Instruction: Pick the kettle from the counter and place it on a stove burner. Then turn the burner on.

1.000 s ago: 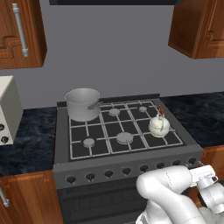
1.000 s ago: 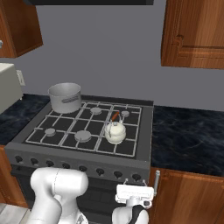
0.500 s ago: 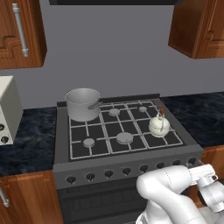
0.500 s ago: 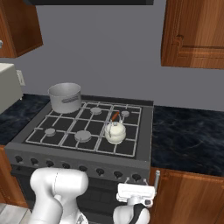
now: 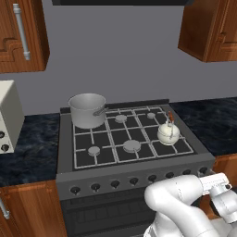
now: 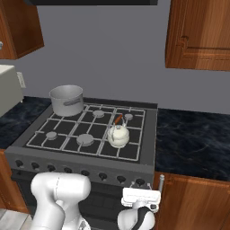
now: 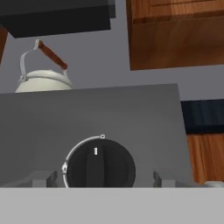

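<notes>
— What is laid out on the dark stove top [image 5: 139,152] between the marbled counter [image 6: 193,139] stretches?

— The kettle [image 5: 168,133] is set on the front right stove burner; the steel pot [image 5: 87,109] is at the back left.

— And the gripper [image 7: 100,180]?

— It is held low at the front panel, the fingers [image 7: 41,178] spread wide on either side of the rightmost knob [image 7: 99,165], which lies dead ahead with its bar upright.

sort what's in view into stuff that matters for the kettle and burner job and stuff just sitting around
For the job:
- small cream-white kettle with a wire handle, on the grey stove top
- round black stove knob straight ahead of the gripper
- dark marbled counter

Just sitting around:
- big grey steel pot
- brown wooden wall cupboards
- cream box-shaped appliance
</notes>
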